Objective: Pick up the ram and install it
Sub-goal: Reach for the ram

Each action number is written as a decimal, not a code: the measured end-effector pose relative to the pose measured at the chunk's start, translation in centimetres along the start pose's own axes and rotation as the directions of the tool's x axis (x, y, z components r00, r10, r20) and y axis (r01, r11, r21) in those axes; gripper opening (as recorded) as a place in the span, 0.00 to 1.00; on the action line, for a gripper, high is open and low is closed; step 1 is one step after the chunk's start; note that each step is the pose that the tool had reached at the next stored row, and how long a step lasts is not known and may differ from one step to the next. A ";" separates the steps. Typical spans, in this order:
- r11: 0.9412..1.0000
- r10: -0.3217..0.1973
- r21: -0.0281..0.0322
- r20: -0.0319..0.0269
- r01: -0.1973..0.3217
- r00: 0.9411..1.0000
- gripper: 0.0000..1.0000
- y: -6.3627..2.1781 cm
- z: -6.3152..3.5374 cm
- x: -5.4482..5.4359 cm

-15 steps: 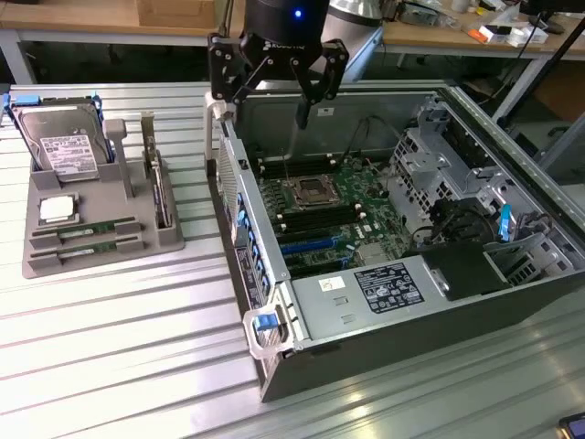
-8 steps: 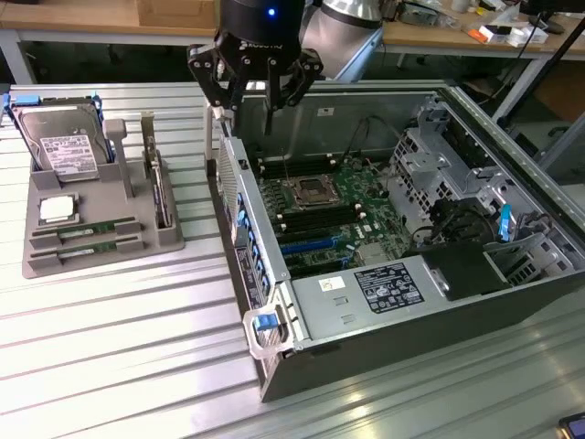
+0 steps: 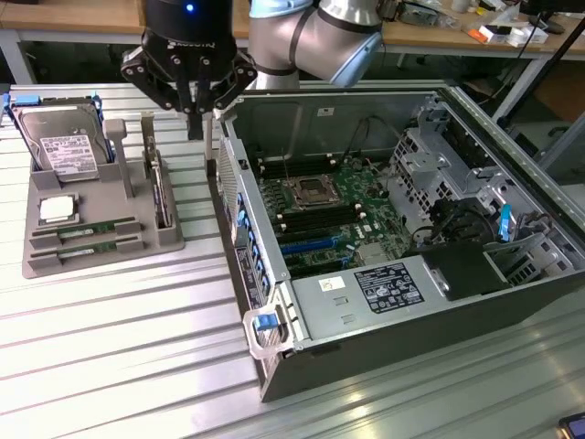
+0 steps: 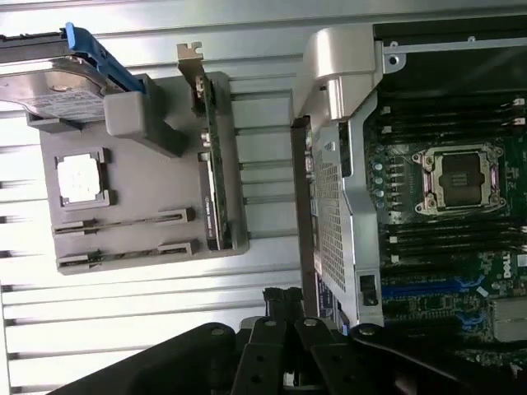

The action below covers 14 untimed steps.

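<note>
Ram stick (image 3: 88, 228): green, long and narrow, standing on its long edge in a slot of the grey holder (image 3: 41, 265). Nothing touches it.
Second ram stick (image 3: 89, 245): same kind, parallel, just beside the first at its 6 o'clock in the exterior view.
Hard drive (image 3: 64, 146): stands at the holder's 12 o'clock end.
Processor chip (image 3: 57, 210): square and silver, in a recess between the drive and the ram.
Circuit card (image 3: 161, 187): stands on edge along the holder's 3 o'clock side.
Computer case (image 3: 274, 366): lid off, at the holder's 3 o'clock, with the motherboard (image 3: 320, 219) exposed.
Gripper (image 3: 196, 133): hovers over the gap between holder and case, at 1 o'clock from the ram and well apart from it. Its fingers (image 3: 195, 119) are pressed together with nothing between them.
Bench (image 3: 110, 347): ribbed metal, carrying the holder and the case.
</note>
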<state>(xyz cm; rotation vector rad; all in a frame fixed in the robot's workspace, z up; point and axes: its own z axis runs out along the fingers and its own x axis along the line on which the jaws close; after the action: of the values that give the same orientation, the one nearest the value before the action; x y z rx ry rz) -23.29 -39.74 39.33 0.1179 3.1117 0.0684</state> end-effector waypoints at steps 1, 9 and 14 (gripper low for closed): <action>1.000 0.000 0.000 0.000 0.000 1.000 0.11 -0.06 -0.02 0.7; 1.000 0.000 0.000 0.001 0.000 1.000 0.11 -0.52 -0.19 6.8; 1.000 0.000 0.000 0.001 0.000 1.000 0.11 -0.77 -0.29 10.1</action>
<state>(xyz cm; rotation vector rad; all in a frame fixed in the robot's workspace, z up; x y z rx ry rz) -33.46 -39.75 39.33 0.1179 3.1110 0.0684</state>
